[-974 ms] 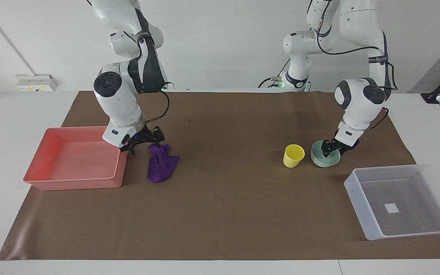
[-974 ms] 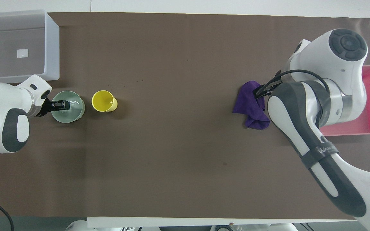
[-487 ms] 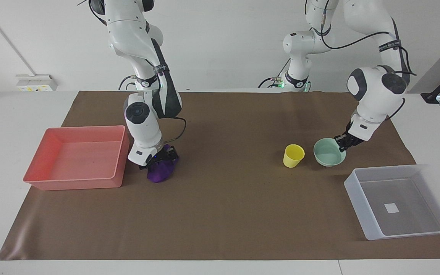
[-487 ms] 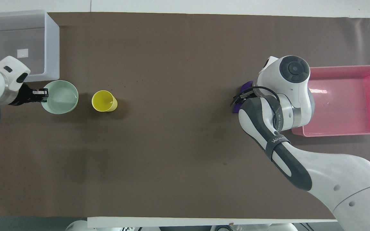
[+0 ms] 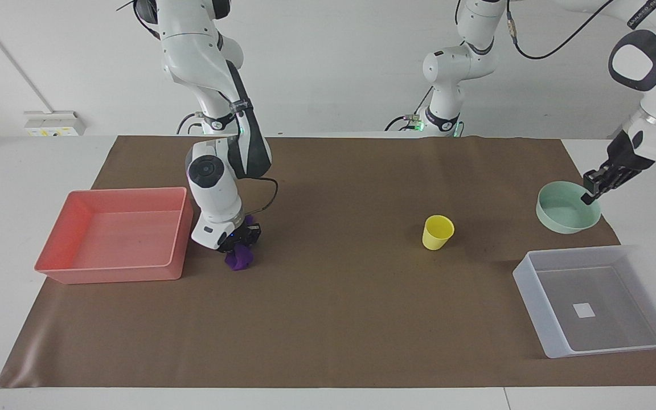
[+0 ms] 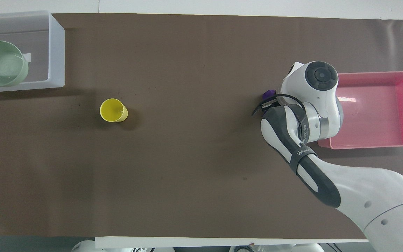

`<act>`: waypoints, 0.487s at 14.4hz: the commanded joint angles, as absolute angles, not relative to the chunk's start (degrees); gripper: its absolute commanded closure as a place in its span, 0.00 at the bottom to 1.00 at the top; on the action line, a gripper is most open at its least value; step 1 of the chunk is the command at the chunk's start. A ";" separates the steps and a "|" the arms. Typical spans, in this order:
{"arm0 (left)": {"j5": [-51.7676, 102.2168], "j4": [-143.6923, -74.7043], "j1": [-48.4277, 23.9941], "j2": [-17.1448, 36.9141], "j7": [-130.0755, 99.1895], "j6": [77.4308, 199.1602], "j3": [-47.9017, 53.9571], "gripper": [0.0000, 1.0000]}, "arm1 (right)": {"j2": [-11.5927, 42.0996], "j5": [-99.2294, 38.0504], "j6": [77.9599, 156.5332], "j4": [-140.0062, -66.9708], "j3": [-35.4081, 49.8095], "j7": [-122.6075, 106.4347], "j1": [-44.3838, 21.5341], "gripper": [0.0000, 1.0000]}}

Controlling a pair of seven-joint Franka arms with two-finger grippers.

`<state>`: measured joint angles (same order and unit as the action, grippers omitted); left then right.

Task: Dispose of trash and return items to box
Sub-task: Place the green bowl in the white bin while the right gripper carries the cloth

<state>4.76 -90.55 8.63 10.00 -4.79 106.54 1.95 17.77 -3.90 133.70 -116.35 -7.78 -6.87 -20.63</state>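
Facing view: the pink tray [image 5: 57, 253] lies just beside the right gripper [image 5: 238, 238], clamped down on the purple cloth [image 5: 240, 259], now bunched smaller than before. The clear bin [image 5: 536, 304] sits beneath the mint bowl [image 5: 567, 212], which the left gripper [image 5: 597, 185] has lifted by its rim, away from the yellow cup [image 5: 437, 232] standing alone mid-mat.

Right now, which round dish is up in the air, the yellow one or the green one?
The pale mint-green round bowl. The left tool holds it aloft by its rim; the small yellow plastic cup stands on the table.

Cup [image 5: 438, 232] stands mid-mat, well apart from the bin [image 5: 593, 299] at the left arm's end. Cloth [image 5: 240, 259] sits just beside the tray [image 5: 113, 236] at the right arm's end.
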 commanded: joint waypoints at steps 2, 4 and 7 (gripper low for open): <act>8.79 -76.31 12.57 27.21 -5.36 113.43 2.37 1.00 | 14.69 -4.66 125.19 -112.69 -7.91 -6.15 -18.82 1.00; 8.79 -76.37 12.74 32.15 -5.19 120.38 2.29 1.00 | 12.93 -4.66 118.16 -109.00 -8.08 -6.15 -16.71 1.00; 8.35 -79.61 12.75 34.28 -5.10 127.42 2.29 1.00 | 10.82 -4.31 110.15 -104.60 -8.17 -6.24 -12.93 1.00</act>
<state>8.15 -79.57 12.69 33.27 -4.78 124.71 2.03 12.11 -3.90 114.12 -106.84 -8.39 -6.68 -15.06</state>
